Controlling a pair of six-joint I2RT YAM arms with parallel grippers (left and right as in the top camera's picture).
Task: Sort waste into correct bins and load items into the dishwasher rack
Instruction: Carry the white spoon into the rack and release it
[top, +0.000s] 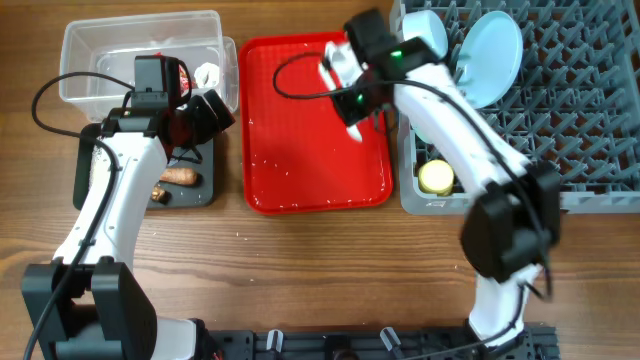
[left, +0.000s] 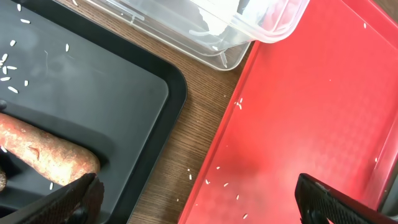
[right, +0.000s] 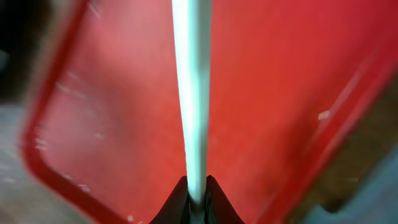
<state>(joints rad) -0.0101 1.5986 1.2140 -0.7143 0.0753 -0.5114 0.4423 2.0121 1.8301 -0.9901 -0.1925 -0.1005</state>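
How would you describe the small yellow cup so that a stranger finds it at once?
Find the large grey dishwasher rack on the robot's right. In its corner nearest the robot, beside the red serving tray, sits the yellow cup. It is the only yellow thing there; the plate standing farther back is pale blue.

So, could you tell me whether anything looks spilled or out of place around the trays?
Yes: a few white rice grains lie loose on the wooden table between the black tray and the red tray, with more on the red tray itself.
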